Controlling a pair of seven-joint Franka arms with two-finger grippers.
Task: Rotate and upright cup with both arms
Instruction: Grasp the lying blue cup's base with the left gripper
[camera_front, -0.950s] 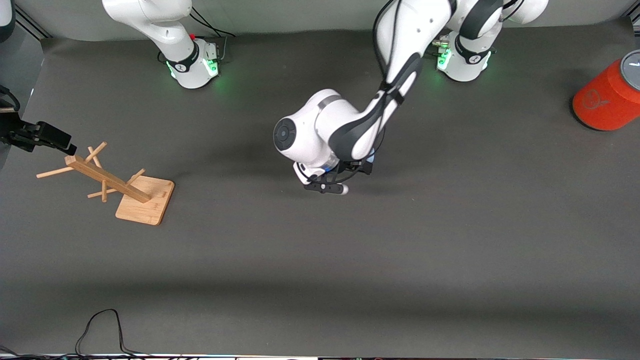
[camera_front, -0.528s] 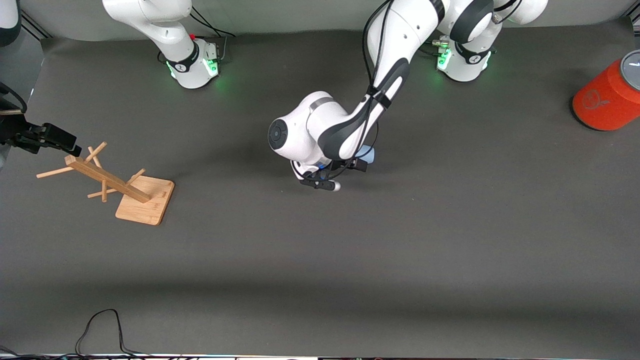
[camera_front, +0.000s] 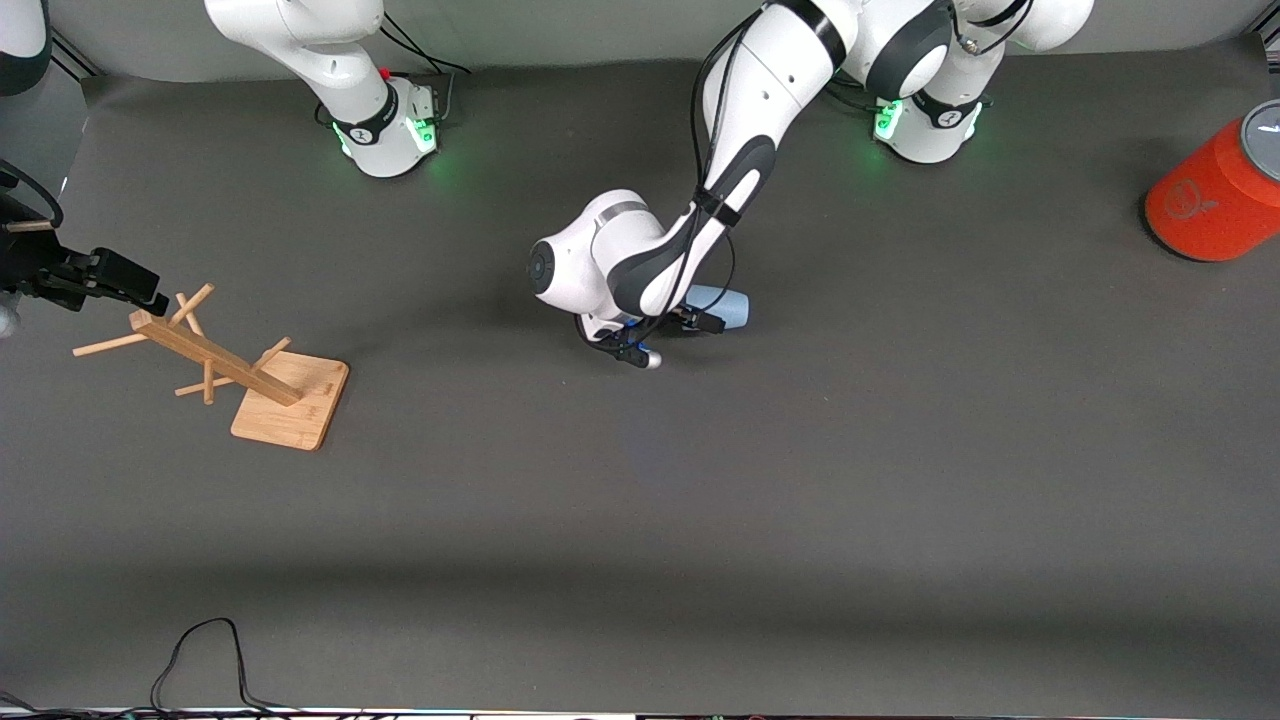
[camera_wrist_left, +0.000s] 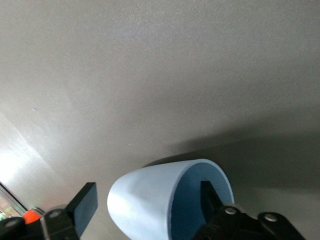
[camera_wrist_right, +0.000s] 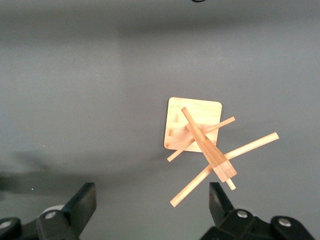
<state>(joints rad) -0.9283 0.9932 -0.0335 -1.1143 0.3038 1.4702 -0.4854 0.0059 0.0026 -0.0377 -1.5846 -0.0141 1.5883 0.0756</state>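
The pale-blue cup (camera_front: 722, 305) lies on its side on the dark mat in the middle of the table, its open rim toward the right arm's end. My left gripper (camera_front: 688, 324) is low at that rim and open. In the left wrist view the cup (camera_wrist_left: 150, 200) sits between the jaws: one finger (camera_wrist_left: 210, 197) is inside the mouth, the other finger (camera_wrist_left: 84, 204) stands apart from the outer wall. My right gripper (camera_front: 125, 283) waits open above the wooden rack at the right arm's end of the table; it also shows in the right wrist view (camera_wrist_right: 150, 205).
A wooden peg rack (camera_front: 240, 370) on a square base stands at the right arm's end; it shows in the right wrist view (camera_wrist_right: 200, 135). An orange-red cylinder with a grey top (camera_front: 1210, 200) lies at the left arm's end. A black cable (camera_front: 200, 650) runs along the front edge.
The left arm's wrist has swung toward the right arm's end and away from the camera, so more of the cup shows. The right gripper has barely shifted.
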